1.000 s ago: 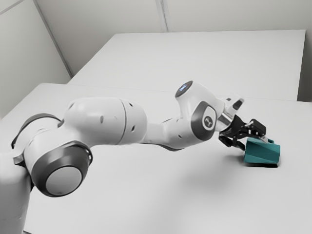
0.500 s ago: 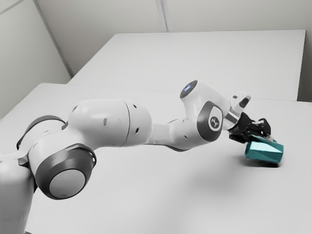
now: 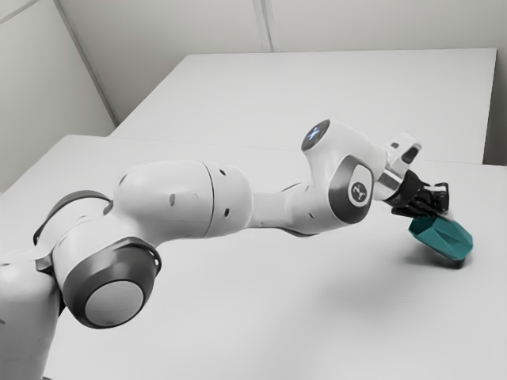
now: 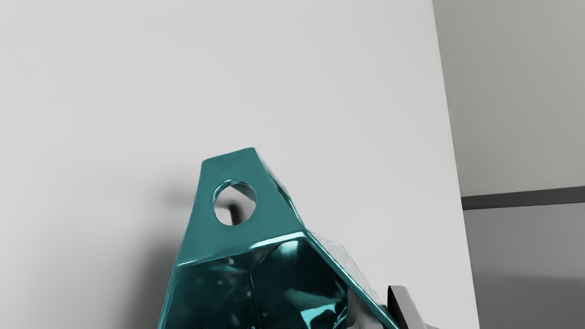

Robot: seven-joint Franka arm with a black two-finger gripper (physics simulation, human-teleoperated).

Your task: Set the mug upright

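Exterior view is giving us the mug (image 3: pixel 440 239) out toward the exterior view's right, on the near side of the seam across the desk (image 3: pixel 317 317), and it is leaning there, neither flat on its side nor upright. Its higher end is sitting at our jaws (image 3: pixel 445 214), its lower end is pointing down toward the desk, and we are not able to tell whether its bottom edge is touching. In the wrist view the mouth (image 4: pixel 274 292) is facing our hand, and the handle (image 4: pixel 233 169) is sticking out clear of our grip. We are pinching the mug by its wall, one finger (image 4: pixel 404 304) outside and the other apparently inside.

As for progress, we are judging the job partway: the mouth end is up and the hold is looking sound, but the base is not standing flat. Bringing the mug to vertical, settling its base and letting go are remaining.
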